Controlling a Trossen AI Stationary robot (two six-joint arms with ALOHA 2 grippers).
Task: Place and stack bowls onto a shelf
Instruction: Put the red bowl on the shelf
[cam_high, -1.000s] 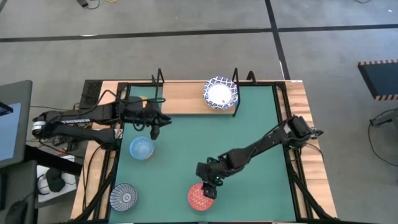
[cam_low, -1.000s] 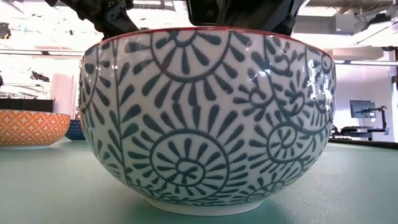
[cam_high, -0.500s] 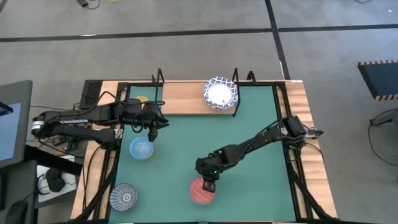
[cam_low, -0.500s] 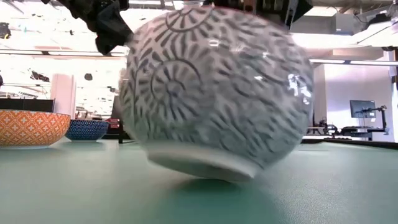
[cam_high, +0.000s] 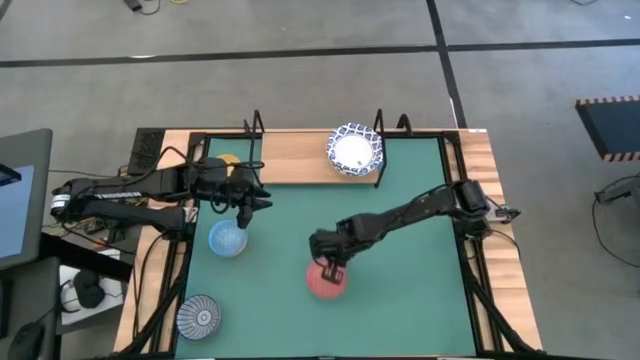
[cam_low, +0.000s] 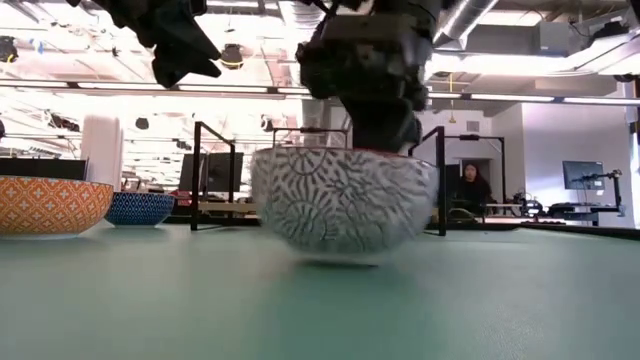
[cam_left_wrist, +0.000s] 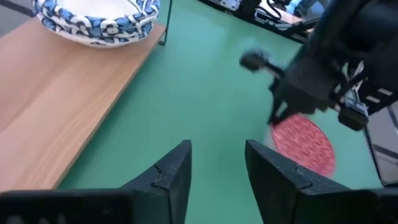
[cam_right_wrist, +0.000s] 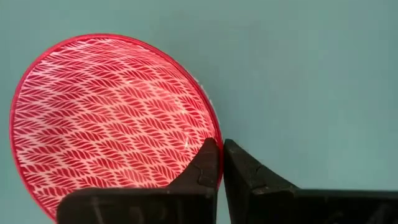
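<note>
The red bowl (cam_high: 326, 282), white with a dark pattern outside (cam_low: 343, 205), is in the middle of the green mat with my right gripper (cam_high: 330, 267) shut on it. My left gripper (cam_high: 243, 214) hangs open beyond and to the right of the light blue bowl (cam_high: 228, 239), holding nothing (cam_left_wrist: 217, 158). A stack of white bowls with blue rims (cam_high: 354, 148) sits on the wooden shelf (cam_high: 290, 160) at the far edge. A grey-blue patterned bowl (cam_high: 199, 316) rests on the mat's near left corner. My right gripper pinches the red bowl's rim (cam_right_wrist: 215, 132) on its far side, one finger (cam_right_wrist: 208, 167) inside the bowl and the other outside. The fingers come steeply from above. The bowl sits level, mouth up; whether its foot (cam_low: 335, 260) touches the mat I cannot tell.
Black wire uprights (cam_high: 257, 124) (cam_high: 379, 121) stand on the shelf. A black frame (cam_high: 462, 240) borders the mat (cam_high: 400, 290). In the low view an orange bowl (cam_low: 50, 205) and a blue bowl (cam_low: 140, 207) stand at the left. A person (cam_low: 470, 185) sits in the room behind.
My right gripper has gone toward the table's far edge, taking the red bowl with it. The bowl tipped partway along and now stands level, farther from the near edge.
</note>
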